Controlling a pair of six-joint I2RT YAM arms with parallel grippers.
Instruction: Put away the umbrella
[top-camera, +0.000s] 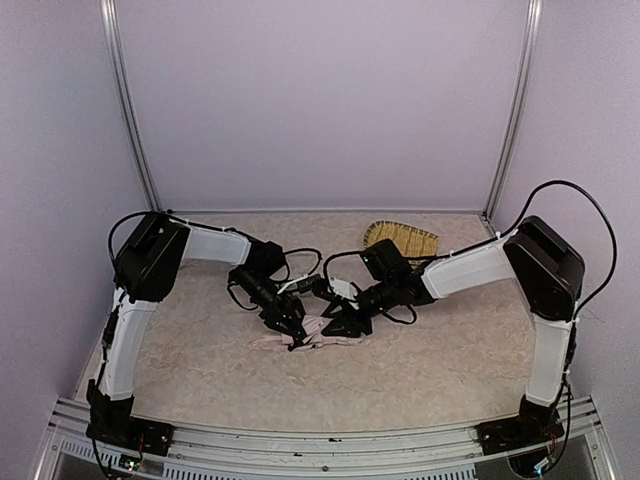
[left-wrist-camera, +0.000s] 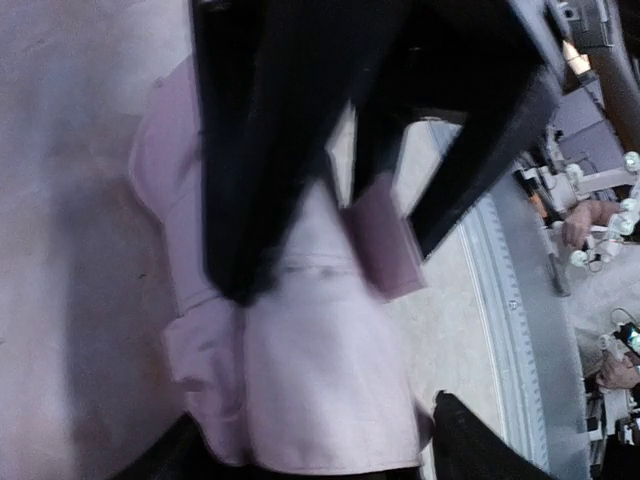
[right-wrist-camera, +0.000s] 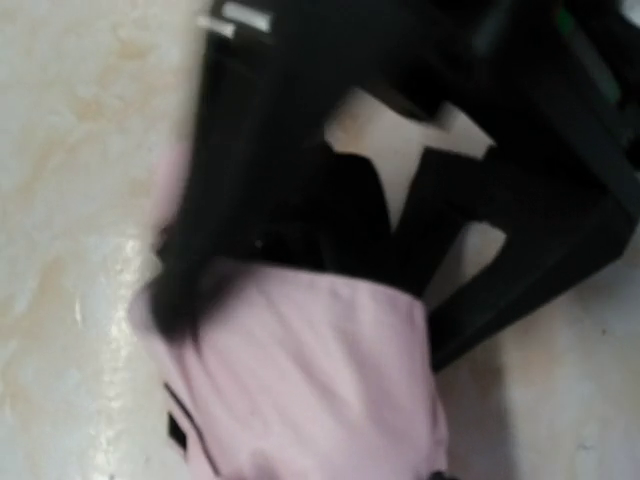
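The left arm reaches from the near left corner of the table (top-camera: 200, 375) toward its middle. The left gripper (top-camera: 293, 330) points down over the left part of the umbrella (top-camera: 315, 336). In the left wrist view its two dark fingers (left-wrist-camera: 230, 200) stand apart above the pale pink canopy (left-wrist-camera: 320, 380), with a small pink strap (left-wrist-camera: 382, 245) between them.

The umbrella lies folded and rumpled on the middle of the table, well back from the near edge.

The right gripper (top-camera: 338, 322) meets the umbrella's right end. The right wrist view is blurred: the fingers flank the black lining (right-wrist-camera: 340, 220) and the pink cloth, but it is impossible to tell whether they are clamped on it.

A woven tray (top-camera: 402, 238) lies at the far edge, right of centre, well apart from the umbrella.
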